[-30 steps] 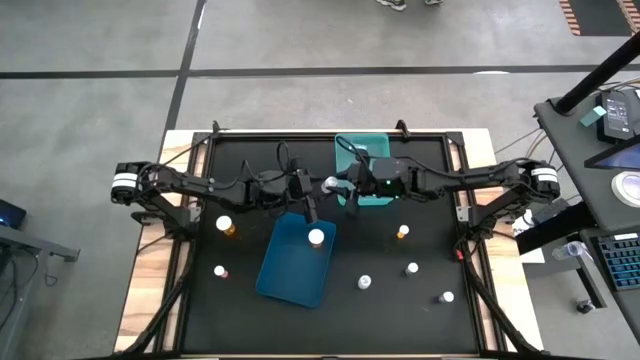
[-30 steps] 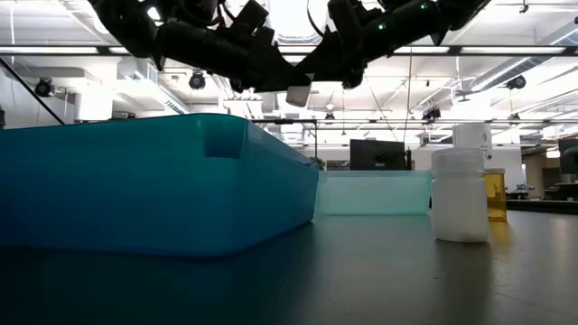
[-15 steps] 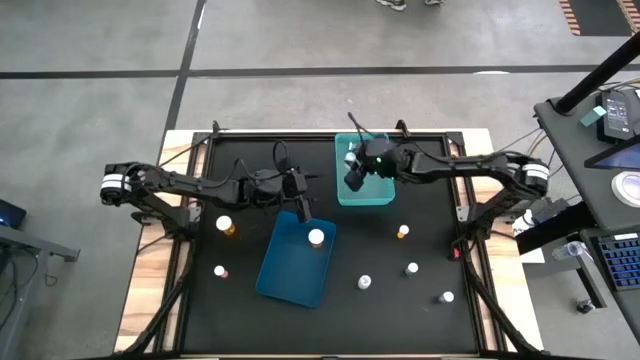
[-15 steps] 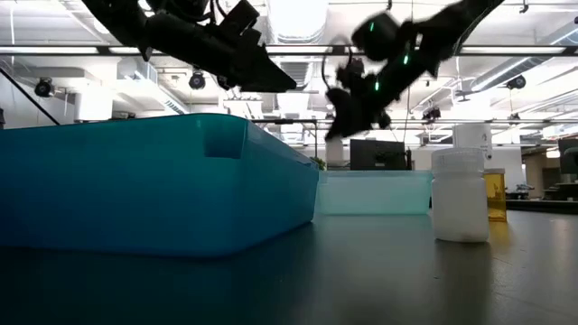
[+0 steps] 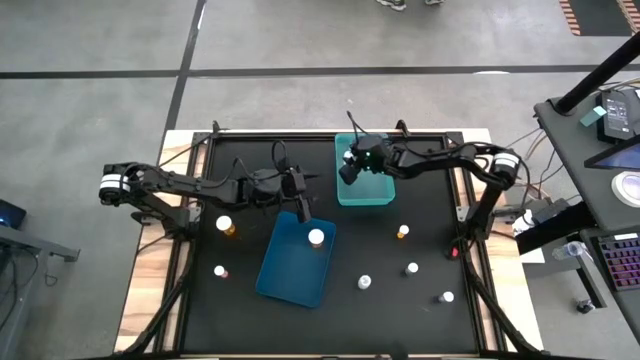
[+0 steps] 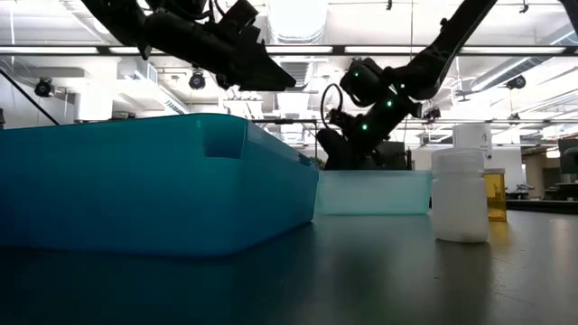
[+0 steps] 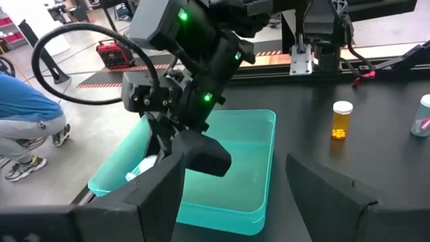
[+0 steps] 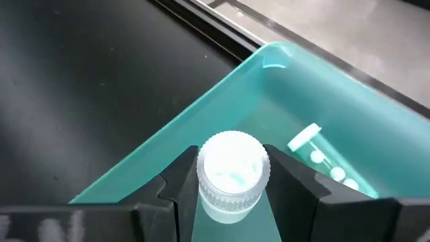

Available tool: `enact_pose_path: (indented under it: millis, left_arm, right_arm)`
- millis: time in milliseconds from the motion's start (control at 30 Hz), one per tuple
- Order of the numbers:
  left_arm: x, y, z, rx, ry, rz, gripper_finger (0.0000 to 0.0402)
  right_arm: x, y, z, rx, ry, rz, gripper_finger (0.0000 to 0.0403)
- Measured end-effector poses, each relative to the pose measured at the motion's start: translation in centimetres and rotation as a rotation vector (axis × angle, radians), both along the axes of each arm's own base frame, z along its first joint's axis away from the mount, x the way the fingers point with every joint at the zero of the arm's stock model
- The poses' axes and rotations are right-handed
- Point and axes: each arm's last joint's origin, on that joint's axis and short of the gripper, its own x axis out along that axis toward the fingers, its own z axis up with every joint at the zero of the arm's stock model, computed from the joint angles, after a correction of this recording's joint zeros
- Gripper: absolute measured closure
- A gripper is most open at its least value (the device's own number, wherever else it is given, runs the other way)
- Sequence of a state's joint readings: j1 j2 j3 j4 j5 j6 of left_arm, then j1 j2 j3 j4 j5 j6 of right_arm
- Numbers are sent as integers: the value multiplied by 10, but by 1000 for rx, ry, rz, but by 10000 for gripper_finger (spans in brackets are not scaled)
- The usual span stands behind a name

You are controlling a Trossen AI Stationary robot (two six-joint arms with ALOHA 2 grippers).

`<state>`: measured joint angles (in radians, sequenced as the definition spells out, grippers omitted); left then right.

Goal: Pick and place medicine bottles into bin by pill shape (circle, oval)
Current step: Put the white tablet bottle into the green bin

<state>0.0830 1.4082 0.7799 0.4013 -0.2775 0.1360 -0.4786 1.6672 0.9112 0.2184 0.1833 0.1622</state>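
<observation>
Carrying a white-capped bottle [image 8: 232,176] clenched between its fingers, the right gripper [image 5: 347,170] has been swung within 1 second from a spot beside the left gripper near table centre out over the light teal bin [image 5: 385,195] at about 12 o'clock on the table. By that move the bottle is judged almost delivered; only the release appears to be left. 1 bottle [image 8: 304,138] already lies inside this bin. The left gripper [image 5: 303,207] has been kept hovering, fingers spread and empty, at the 12 o'clock edge of the blue bin [image 5: 285,270], in which 1 white-capped bottle [image 5: 316,237] lies.

Pill shapes cannot be made out in the carried bottle. In the low view the blue bin's wall hides its contents, and the carried bottle is lost against the dark arm.
</observation>
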Motion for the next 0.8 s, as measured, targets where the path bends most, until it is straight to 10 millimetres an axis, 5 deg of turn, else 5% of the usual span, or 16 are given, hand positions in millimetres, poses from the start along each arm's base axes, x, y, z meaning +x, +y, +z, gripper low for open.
enact_pose_path:
  millis: [567,800]
  left_arm:
    - [0,0,0,-1,-1,0,159]
    - [0,0,0,-23,-9,5,159]
  right_arm:
    - [1,-1,-12,38,11,-26,224]
    - [-2,0,3,25,-19,-26,206]
